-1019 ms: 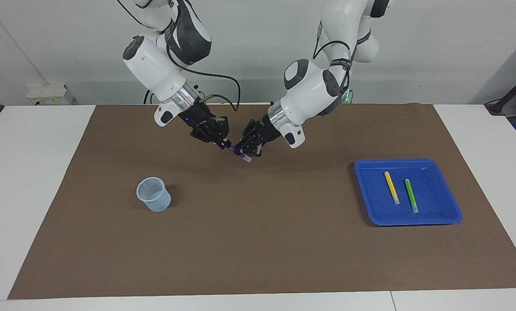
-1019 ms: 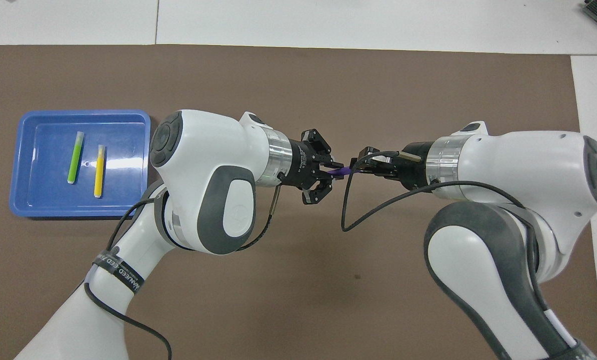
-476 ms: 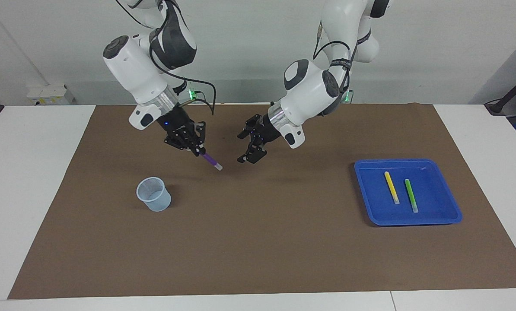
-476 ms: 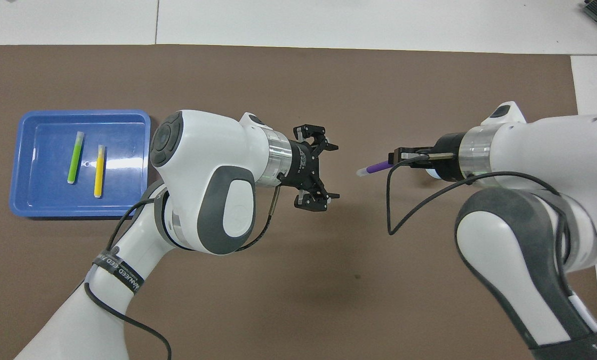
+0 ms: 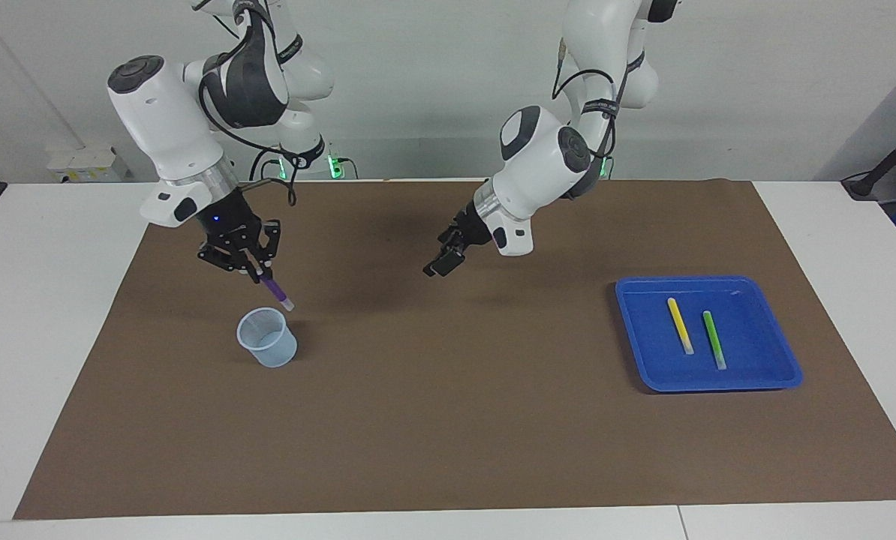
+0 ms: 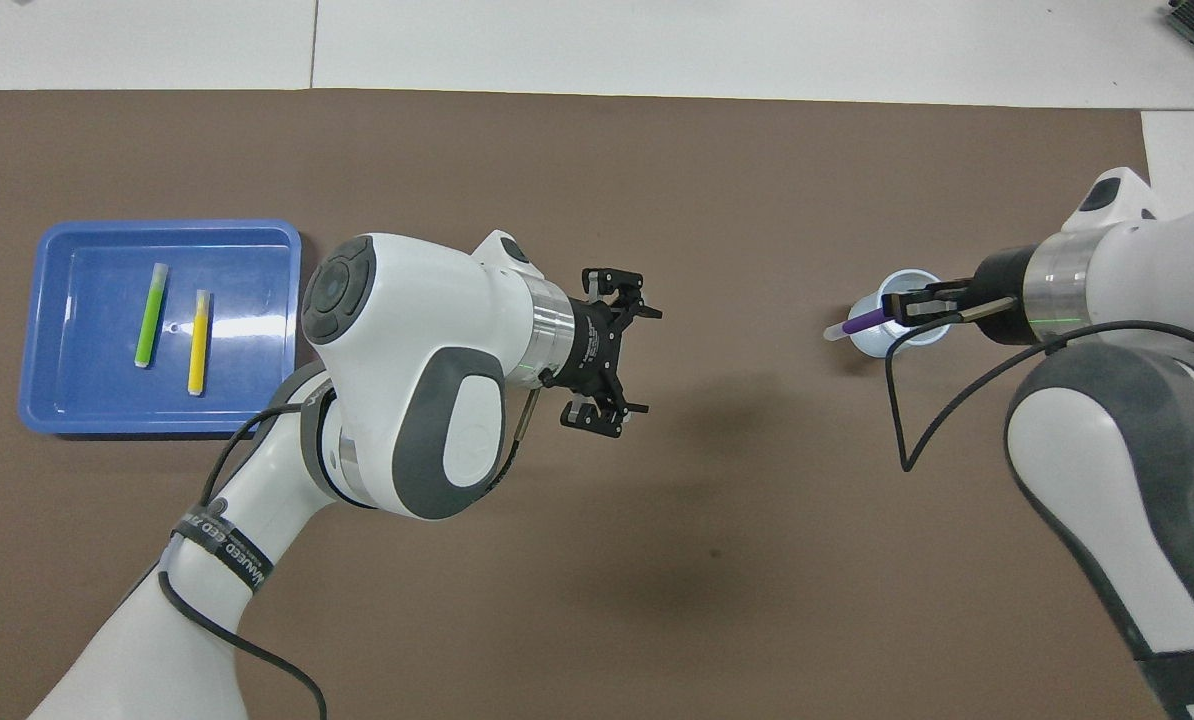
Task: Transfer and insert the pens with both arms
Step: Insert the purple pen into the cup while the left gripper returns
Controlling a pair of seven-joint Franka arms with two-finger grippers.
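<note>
The right end effector hangs in the air over the brown mat that covers the white counter, toward the right arm's end. Its fingertips are pressed together on the upper part of a thin purple marker pen with a pale whitish end, which slants downward with the pale tip lowest. In the facing view that tip sits just above the rim of a small translucent pale-blue plastic cup, which stands upright on the mat; the pen is not inside the cup.

The left end effector is raised over the middle of the mat, on the side nearer the robots, with its fingers spread wide apart and nothing between them; the overhead view shows the two fingertips well separated.

Toward the left arm's end of the counter a shallow blue rectangular plastic tray lies flat on the mat. In it lie a thin yellow marker pen with a pale end and a thin green marker pen with a pale end, side by side and roughly parallel without touching, the yellow one closer to the middle of the counter.
</note>
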